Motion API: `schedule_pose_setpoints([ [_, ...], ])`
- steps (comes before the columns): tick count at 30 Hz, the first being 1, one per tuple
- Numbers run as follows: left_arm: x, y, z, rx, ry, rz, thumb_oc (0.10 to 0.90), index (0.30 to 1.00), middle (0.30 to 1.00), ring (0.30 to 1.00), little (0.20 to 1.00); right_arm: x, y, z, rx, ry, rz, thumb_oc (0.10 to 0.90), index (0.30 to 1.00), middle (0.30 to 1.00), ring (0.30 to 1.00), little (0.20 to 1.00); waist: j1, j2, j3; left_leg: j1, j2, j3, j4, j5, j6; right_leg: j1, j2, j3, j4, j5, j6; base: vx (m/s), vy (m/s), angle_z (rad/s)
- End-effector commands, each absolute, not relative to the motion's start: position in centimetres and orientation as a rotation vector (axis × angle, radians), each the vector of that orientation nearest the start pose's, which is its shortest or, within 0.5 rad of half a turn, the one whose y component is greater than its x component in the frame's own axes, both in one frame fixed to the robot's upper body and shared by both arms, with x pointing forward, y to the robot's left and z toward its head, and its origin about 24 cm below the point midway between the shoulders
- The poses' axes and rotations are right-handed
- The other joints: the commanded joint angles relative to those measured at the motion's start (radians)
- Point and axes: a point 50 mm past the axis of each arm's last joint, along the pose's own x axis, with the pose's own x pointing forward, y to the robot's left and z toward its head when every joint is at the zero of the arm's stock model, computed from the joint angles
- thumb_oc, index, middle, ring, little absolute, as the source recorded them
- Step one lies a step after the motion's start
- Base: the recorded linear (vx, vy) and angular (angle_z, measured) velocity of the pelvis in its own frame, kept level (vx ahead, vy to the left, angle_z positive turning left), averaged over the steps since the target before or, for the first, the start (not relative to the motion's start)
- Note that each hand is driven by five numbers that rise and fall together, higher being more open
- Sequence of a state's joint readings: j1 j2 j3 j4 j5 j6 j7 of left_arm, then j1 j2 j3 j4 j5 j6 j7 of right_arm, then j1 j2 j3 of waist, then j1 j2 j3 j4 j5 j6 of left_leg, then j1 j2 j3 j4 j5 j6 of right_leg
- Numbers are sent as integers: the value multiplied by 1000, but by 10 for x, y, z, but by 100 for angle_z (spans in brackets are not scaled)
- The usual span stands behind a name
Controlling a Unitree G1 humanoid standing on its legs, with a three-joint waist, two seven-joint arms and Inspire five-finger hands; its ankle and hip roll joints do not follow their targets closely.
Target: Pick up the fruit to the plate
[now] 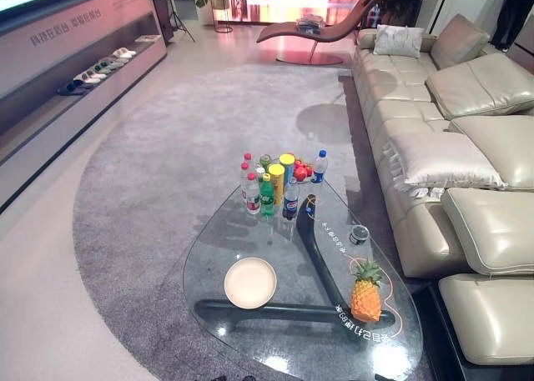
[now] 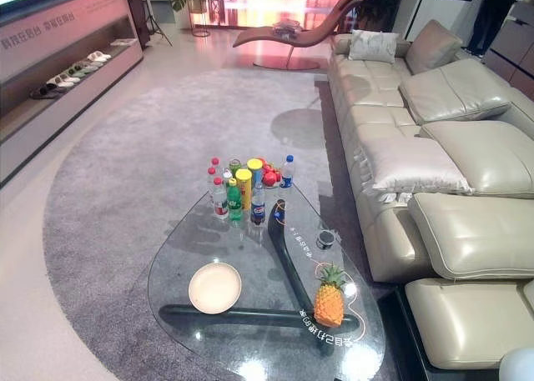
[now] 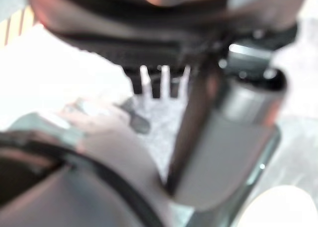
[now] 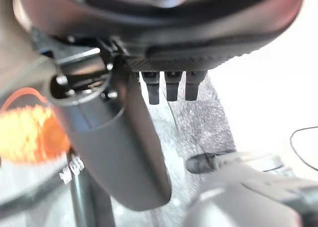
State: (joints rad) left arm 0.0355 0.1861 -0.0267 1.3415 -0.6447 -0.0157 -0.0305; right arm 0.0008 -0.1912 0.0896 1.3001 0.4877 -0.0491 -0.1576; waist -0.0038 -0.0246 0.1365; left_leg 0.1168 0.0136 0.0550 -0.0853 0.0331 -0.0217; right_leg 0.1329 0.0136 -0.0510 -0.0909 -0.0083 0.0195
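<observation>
The pineapple (image 1: 365, 300) is orange-yellow with a green crown, and the plate (image 1: 250, 282) near it is cream-white, both on a clear glass table (image 1: 242, 235) with a dark base. The bottles (image 1: 269, 185) at the far end show red, blue, green and yellow among them. The carpet (image 1: 167, 164) is speckled grey, the sofa (image 1: 467, 131) is beige, and each hand (image 4: 124, 137) (image 3: 218, 152) is dark.

glass table (image 1: 250, 231) | white lettering on glass top, unreadable | wall signage unreadable
</observation>
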Motion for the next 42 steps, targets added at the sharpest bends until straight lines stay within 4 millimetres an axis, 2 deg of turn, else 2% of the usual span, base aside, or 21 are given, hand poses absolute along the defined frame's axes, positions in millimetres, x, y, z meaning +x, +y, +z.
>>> schedule_pose_setpoints([
  [1,68,227,-169,-370,1216,515,800,900,900,900,900,111,-245,-152,118,1026,-607,800,900,900,900,900,-2,-35,22,-26,6,-34,64,-83,-20,-34,-47,-11,38,20,56,-32,-42,-14],
  [3,69,231,-168,-359,1210,520,800,900,900,900,900,124,-249,-145,132,942,-647,800,900,900,900,900,0,-38,33,-37,7,-38,73,-84,-18,-44,-43,-12,52,15,54,-14,-54,-5],
  [6,69,233,-168,-353,1204,523,800,900,900,900,900,134,-252,-138,142,876,-679,800,900,900,900,900,1,-40,42,-45,4,-44,79,-85,-17,-52,-40,-10,63,10,51,-5,-31,0],
  [7,68,235,-167,-347,1197,524,800,900,900,900,900,145,-255,-130,148,801,-715,800,900,900,900,900,3,-41,51,-57,1,-50,89,-86,-16,-63,-38,-10,74,7,50,-24,-46,2],
  [10,72,237,-166,-343,1185,519,800,900,900,900,900,158,-260,-118,146,710,-747,800,900,900,900,900,5,-40,67,-79,-4,-58,104,-87,-14,-79,-37,-11,86,5,46,-35,-30,2],
  [11,73,239,-165,-342,1175,518,800,900,900,900,900,170,-263,-108,152,642,-765,800,900,900,900,900,6,-40,80,-92,-7,-60,116,-88,-14,-89,-36,-11,94,3,44,-51,-30,3],
  [13,74,241,-164,-338,1171,518,800,900,900,900,900,178,-265,-100,151,596,-775,800,900,900,900,900,7,-42,90,-105,-9,-61,129,-90,-14,-96,-35,-11,100,1,42,-46,-32,6],
  [14,78,246,-162,-318,1143,530,800,900,900,900,900,190,-267,-88,163,529,-787,800,900,900,900,900,9,-45,108,-125,-10,-64,148,-92,-13,-108,-34,-12,109,1,40,-61,-51,9],
  [17,88,253,-157,-298,1082,561,800,900,900,900,900,206,-268,-69,189,419,-802,800,900,900,900,900,11,-50,136,-157,-14,-70,176,-93,-12,-127,-29,-11,121,-1,36,-62,-55,3],
  [19,98,258,-152,-283,1037,578,800,900,900,900,900,221,-267,-45,208,300,-817,800,900,900,900,900,13,-57,167,-198,-19,-78,209,-94,-10,-152,-23,-12,142,-3,30,-64,-84,6],
  [23,111,258,-148,-271,1005,578,800,900,900,900,900,236,-268,-19,224,171,-833,800,900,900,900,900,14,-58,205,-242,-28,-89,238,-94,-6,-186,-17,-15,165,-9,23,-52,-42,12],
  [31,132,245,-144,-313,948,533,800,900,900,900,900,268,-278,37,151,-37,-851,800,900,900,900,900,14,-20,286,-356,-55,-98,322,-91,-5,-292,-29,-29,243,-23,6,-60,48,2],
  [37,146,238,-140,-350,904,504,800,900,900,900,900,289,-279,65,120,-95,-838,800,900,900,900,900,9,6,337,-432,-71,-97,385,-91,-9,-368,-40,-29,298,-30,-7,-30,59,0],
  [42,157,234,-136,-366,880,482,800,900,900,900,900,302,-274,80,112,-126,-815,800,900,900,900,900,6,21,370,-486,-79,-94,428,-94,-9,-426,-46,-25,333,-29,-13,-14,33,2],
])
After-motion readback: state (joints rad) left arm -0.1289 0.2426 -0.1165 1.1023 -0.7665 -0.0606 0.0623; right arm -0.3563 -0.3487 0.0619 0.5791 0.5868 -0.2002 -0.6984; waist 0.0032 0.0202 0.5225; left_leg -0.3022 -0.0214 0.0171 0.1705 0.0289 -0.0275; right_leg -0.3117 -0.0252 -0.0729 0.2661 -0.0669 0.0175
